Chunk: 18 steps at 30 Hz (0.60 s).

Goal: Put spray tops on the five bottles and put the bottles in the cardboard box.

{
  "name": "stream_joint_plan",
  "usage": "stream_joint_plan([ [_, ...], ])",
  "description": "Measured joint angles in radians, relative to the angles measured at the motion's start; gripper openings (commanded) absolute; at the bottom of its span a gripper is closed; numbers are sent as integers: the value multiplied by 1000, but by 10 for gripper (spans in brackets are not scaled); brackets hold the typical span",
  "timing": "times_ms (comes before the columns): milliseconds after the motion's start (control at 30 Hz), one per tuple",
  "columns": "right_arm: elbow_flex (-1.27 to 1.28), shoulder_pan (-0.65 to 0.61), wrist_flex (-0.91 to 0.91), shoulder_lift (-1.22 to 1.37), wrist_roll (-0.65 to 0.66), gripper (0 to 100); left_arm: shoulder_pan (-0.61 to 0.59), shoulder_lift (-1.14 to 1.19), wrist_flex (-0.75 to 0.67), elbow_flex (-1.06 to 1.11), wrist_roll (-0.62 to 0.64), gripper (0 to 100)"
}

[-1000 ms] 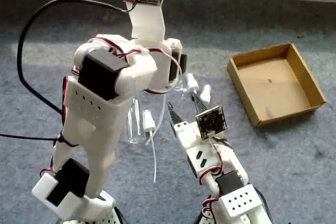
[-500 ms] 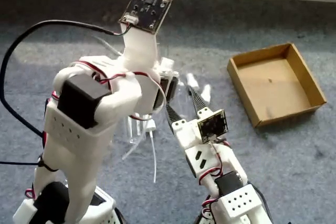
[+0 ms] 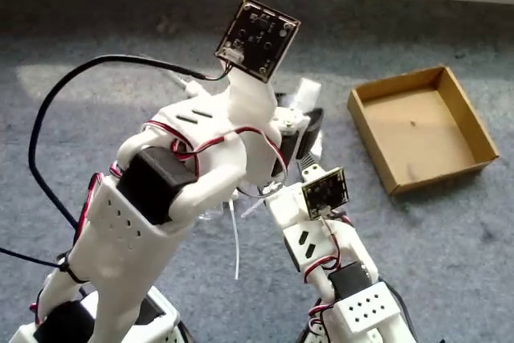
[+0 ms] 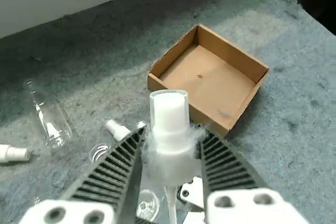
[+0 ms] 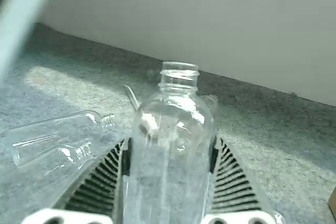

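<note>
Partly cut off: bottle [image 5: 169, 145] and spray top [image 4: 168, 119], each between jaws.

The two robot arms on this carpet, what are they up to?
They are fitting spray tops to bottles. The left gripper is shut on a white spray top, while the right gripper grips a clear bottle upright with its neck open. The top is not on the bottle yet. More bottles and loose spray tops lie on the carpet, and no bottle is in the cardboard box.
</note>
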Motion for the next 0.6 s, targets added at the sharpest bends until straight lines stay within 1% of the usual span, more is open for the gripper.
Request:
stream_joint_plan([
  [233, 0, 0, 0, 0, 0, 27, -141, -107, -499, 284, 0, 4],
  [333, 0, 0, 0, 0, 0, 28, -210, -149, -671, 384, 0, 4],
  [400, 0, 0, 0, 0, 0, 28, -247, -172, -756, 434, 8, 4],
  [500, 0, 0, 0, 0, 0, 28, -288, -196, -861, 480, 109, 4],
  [600, 0, 0, 0, 0, 0, 28, -341, -206, -904, 494, 252, 4],
])
